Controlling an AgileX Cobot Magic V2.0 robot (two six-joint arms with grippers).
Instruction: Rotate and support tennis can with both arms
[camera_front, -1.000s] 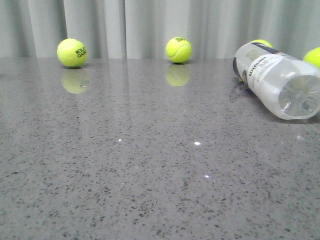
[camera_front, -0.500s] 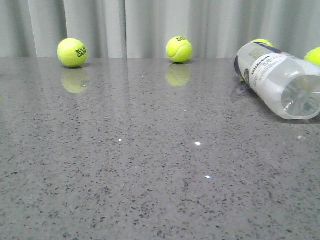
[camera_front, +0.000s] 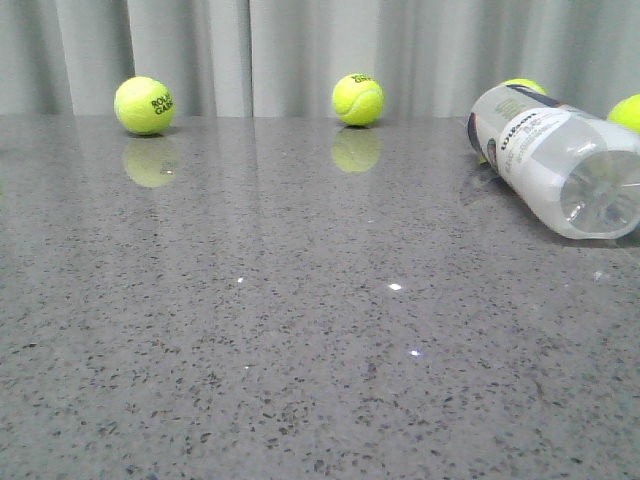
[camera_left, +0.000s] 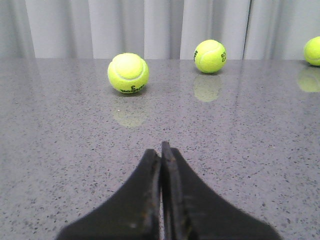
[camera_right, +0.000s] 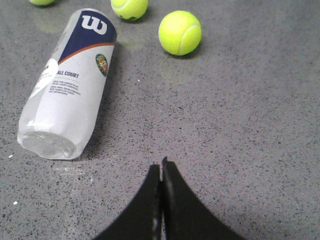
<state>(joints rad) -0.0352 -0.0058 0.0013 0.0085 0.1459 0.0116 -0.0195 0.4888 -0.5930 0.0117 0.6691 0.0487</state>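
The tennis can (camera_front: 555, 160) lies on its side at the far right of the grey table, its clear bottom end toward the camera. It also shows in the right wrist view (camera_right: 70, 82), with the navy patch, W logo and orange stripe up. My right gripper (camera_right: 161, 167) is shut and empty, apart from the can, over bare table. My left gripper (camera_left: 160, 150) is shut and empty, over bare table, well short of a tennis ball (camera_left: 128, 73). Neither gripper shows in the front view.
Tennis balls sit at the back left (camera_front: 145, 105) and back middle (camera_front: 358, 99), and two more (camera_front: 627, 112) lie behind the can. In the right wrist view one ball (camera_right: 180, 32) lies beside the can's top end. A grey curtain hangs behind the table.
The can has shifted very slightly; its clear end now sits a little further right and up in the front view. The balls have not moved.
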